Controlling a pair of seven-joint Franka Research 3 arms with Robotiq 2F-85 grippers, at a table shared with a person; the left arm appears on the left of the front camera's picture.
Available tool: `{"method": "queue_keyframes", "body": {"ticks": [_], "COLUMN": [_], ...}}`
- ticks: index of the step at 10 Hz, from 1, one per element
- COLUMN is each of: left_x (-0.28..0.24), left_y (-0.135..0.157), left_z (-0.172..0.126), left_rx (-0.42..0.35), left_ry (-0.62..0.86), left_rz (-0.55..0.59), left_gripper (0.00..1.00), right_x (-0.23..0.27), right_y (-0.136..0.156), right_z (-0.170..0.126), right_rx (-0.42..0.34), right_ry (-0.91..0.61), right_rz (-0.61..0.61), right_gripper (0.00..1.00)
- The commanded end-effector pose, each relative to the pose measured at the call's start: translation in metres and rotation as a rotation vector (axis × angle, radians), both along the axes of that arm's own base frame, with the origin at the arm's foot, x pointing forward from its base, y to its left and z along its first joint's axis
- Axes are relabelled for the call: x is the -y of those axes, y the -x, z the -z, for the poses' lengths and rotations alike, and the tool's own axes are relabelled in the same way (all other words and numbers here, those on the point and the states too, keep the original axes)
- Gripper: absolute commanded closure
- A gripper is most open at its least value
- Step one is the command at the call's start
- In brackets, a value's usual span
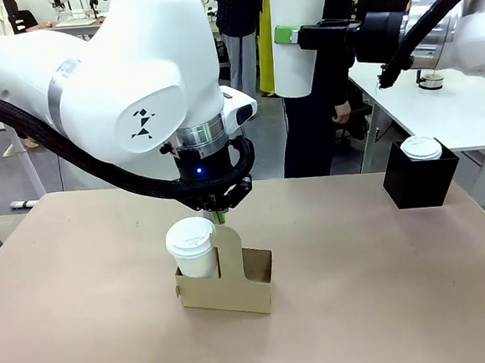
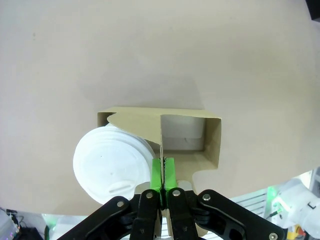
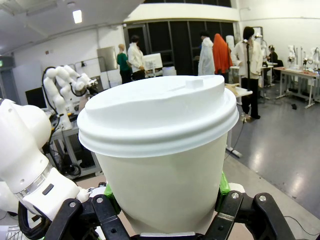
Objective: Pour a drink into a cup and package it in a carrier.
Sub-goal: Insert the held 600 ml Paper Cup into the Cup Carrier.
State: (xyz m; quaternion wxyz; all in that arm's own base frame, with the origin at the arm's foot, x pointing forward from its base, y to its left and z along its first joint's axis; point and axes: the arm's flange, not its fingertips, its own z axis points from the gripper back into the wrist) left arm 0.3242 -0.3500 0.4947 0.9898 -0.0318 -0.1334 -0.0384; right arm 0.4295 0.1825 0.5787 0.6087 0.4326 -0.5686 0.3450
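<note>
three tall white paper cups with white lids are showing: the first cup (image 1: 190, 246), the second cup (image 1: 305, 63) and the third cup (image 1: 421, 148). one small brown cardboard carrier (image 1: 234, 290) with two pockets is sitting there. one black box (image 1: 419, 183) is standing there. two white robot arms are showing, the left arm (image 1: 132, 64) and the right arm (image 1: 479, 41). one tan table (image 1: 387, 305) is lying under them.

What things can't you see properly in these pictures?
Front view: the wall of the brown cardboard carrier hides the lower half of the lidded white paper cup standing in its pocket.
Right wrist view: the raised white paper cup hides the fingertips of the right gripper, and its lid hides whether anything is inside.
Front view: the black box hides all but the lid of a third cup.
</note>
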Motion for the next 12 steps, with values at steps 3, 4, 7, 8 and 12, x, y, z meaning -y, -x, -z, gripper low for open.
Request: {"method": "queue_keyframes", "body": {"ticks": [3, 4, 7, 8, 12], "left_x": [0.000, -0.009, -0.027, -0.038, -0.118], "left_y": [0.000, -0.002, 0.002, 0.002, 0.003], "left_z": [0.000, -0.002, -0.040, -0.059, -0.097], "left_rx": [0.000, -0.002, -0.008, -0.001, -0.061], "left_ry": [0.000, 0.029, 0.098, 0.124, 0.186], "left_rz": [0.000, 0.012, 0.093, 0.124, 0.395], "left_gripper": [0.39, 0.39, 0.00, 0.00, 0.00], "right_x": [-0.003, -0.003, 0.011, 0.019, 0.018], "right_y": [-0.002, -0.002, -0.006, -0.010, -0.002], "right_z": [-0.003, -0.003, 0.007, 0.016, 0.089], "right_rx": [0.014, 0.014, -0.028, -0.057, -0.115], "right_ry": [-0.008, -0.008, -0.035, -0.051, -0.076], "right_rz": [-0.001, -0.001, -0.065, -0.127, -0.300], "right_gripper": [0.20, 0.20, 0.20, 0.20, 0.20]}}
